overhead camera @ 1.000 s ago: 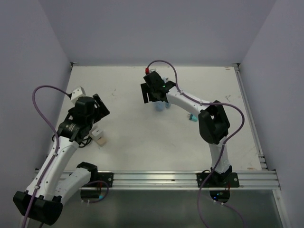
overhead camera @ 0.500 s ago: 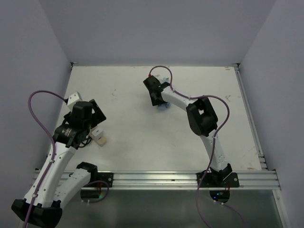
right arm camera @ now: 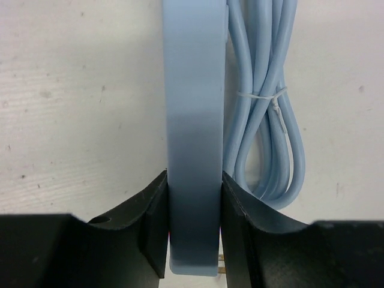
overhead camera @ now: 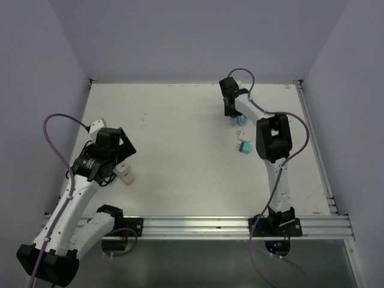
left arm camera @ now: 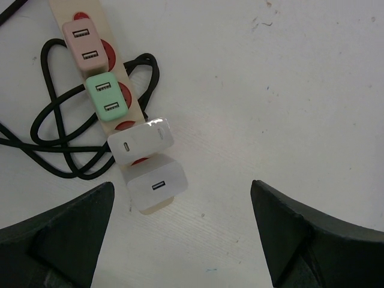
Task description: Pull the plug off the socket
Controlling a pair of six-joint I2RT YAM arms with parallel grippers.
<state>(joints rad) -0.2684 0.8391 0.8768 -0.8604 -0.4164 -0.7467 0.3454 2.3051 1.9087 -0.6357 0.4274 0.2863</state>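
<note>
Top view, left hand (overhead camera: 123, 150): held high over the beige power strip (overhead camera: 126, 175) at the left side of the counter (overhead camera: 180, 150).
Top view, right hand (overhead camera: 231, 111): seen at the far right part of the counter, on a light-blue bar (overhead camera: 238, 123).
Top view, teal plug and white plug (overhead camera: 243, 146): lying loose on the counter, just nearer than the bar and apart from it.
Left wrist view, left hand (left arm camera: 183, 234): fingers (left arm camera: 66, 234) spread wide apart, nothing gripped.
Left wrist view, beige power strip (left arm camera: 57, 9): a pink charger (left arm camera: 87, 48), a green charger (left arm camera: 107, 97) and two white chargers (left arm camera: 141, 141) are seated in a row along it.
Left wrist view, black cable (left arm camera: 54, 138): looped beside and under the strip.
Right wrist view, right hand (right arm camera: 193, 240): clamped on the light-blue bar (right arm camera: 193, 120), a finger (right arm camera: 150, 228) pressed to each side.
Right wrist view, light-blue cable (right arm camera: 264, 90): bundled just beside the bar and bound with a white tie (right arm camera: 258, 96).
</note>
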